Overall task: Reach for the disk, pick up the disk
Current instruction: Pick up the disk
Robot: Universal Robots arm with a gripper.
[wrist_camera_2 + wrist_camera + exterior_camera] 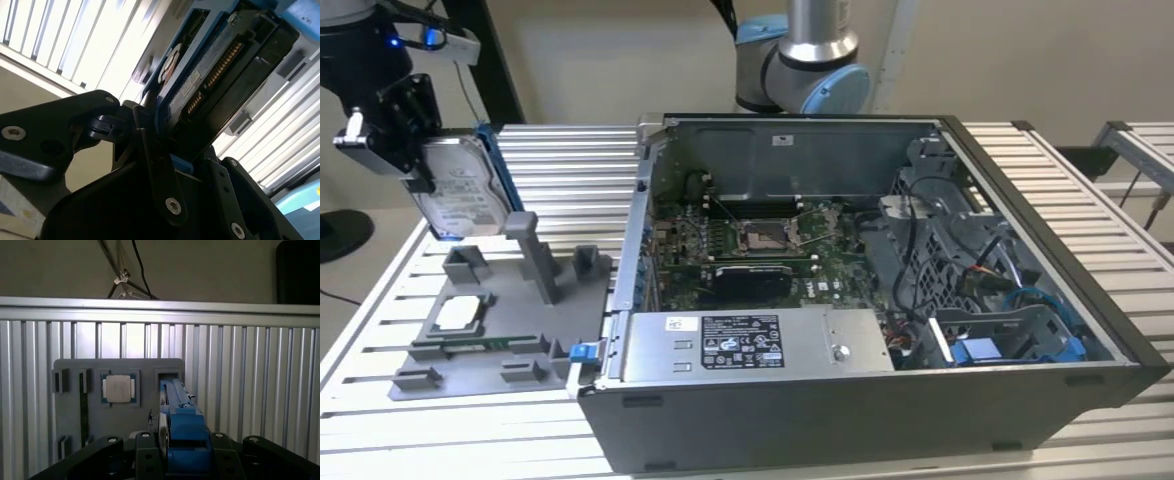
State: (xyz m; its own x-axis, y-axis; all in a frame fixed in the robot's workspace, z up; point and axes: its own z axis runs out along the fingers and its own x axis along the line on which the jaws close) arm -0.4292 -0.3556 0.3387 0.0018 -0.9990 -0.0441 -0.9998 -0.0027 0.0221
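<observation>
End effector (181,441) pinching the disk (464,195), held upright near the exterior view's left edge.
Arm descends from that view's upper left, wrist tilted; black fingers (150,150) are clamped on the disk's blue-framed upper edge. Grey fixture (480,345) lies on the slatted surface (567,150) below, carrying a square chip (460,313). Its tall post (534,255) stands near the disk's lower corner, with the open computer case (854,420) beside the fixture.

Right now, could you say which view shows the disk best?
The exterior view: the disk shows its labelled face in the hand. The second wrist view shows its connector edge; the first wrist view, its blue frame.
</observation>
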